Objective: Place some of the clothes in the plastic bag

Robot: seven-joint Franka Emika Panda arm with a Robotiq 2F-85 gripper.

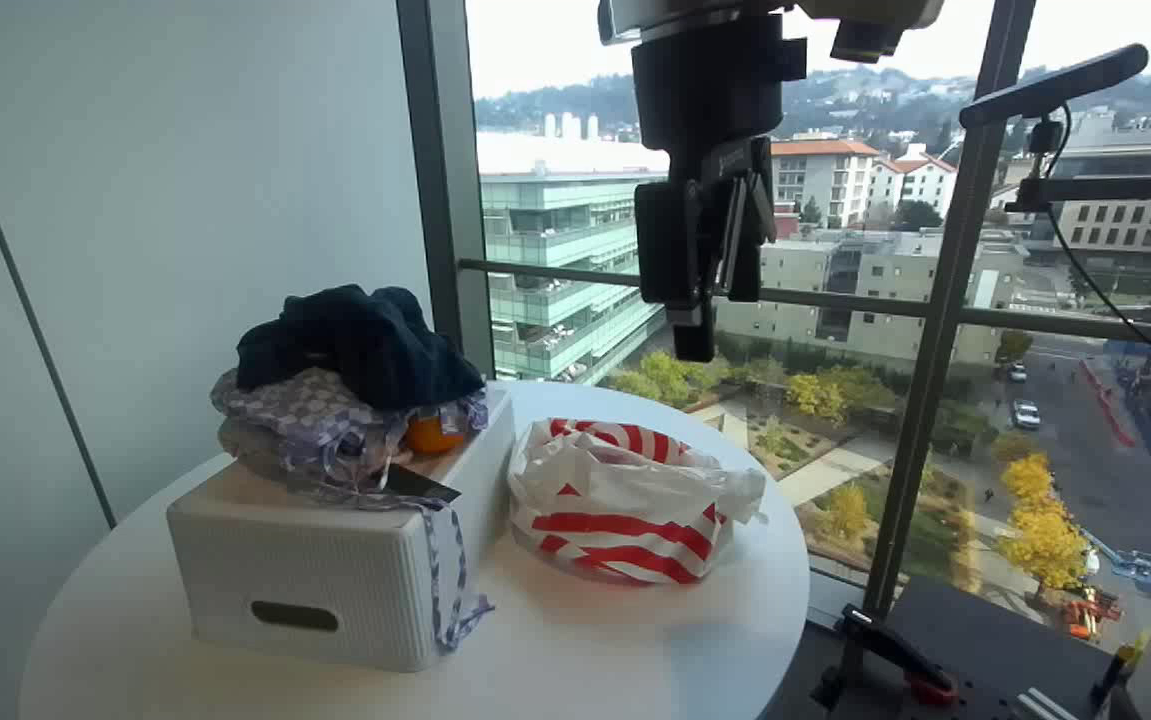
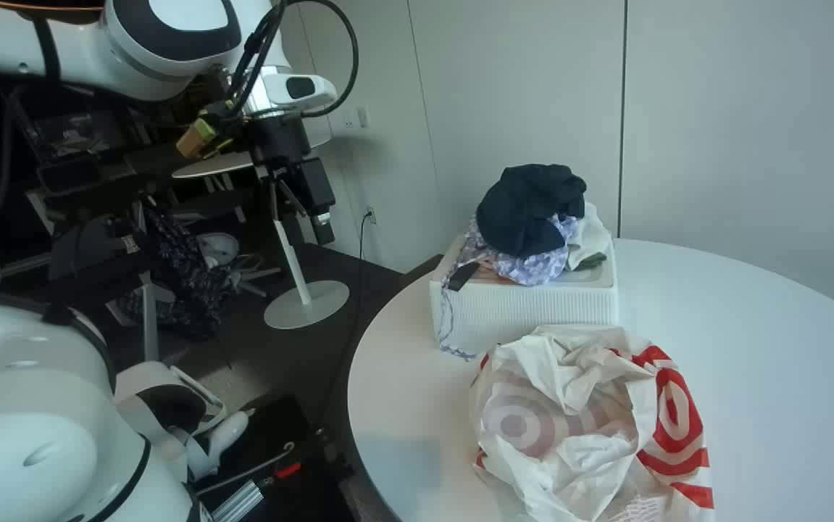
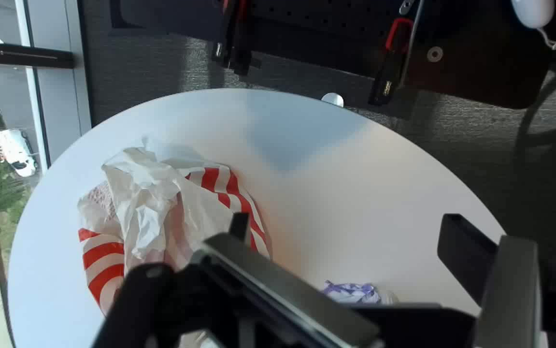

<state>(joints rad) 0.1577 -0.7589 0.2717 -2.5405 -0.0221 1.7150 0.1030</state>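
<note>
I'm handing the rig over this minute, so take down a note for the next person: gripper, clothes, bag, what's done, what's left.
Gripper: open, holding nothing, up in the air, apart from the clothes and the bag.
Clothes: heaped on the white box, dark piece on top, purple checked piece under it.
Plastic bag: on the table next to the box, mouth open upward.
Done: no clothes can be made out inside the bag, though its bottom is partly hidden.
Left: put some clothes in.

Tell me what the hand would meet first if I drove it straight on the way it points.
Probably the white table, beside the plastic bag. Depth is unclear, so the open hand could brush the bag's edge first.
</note>
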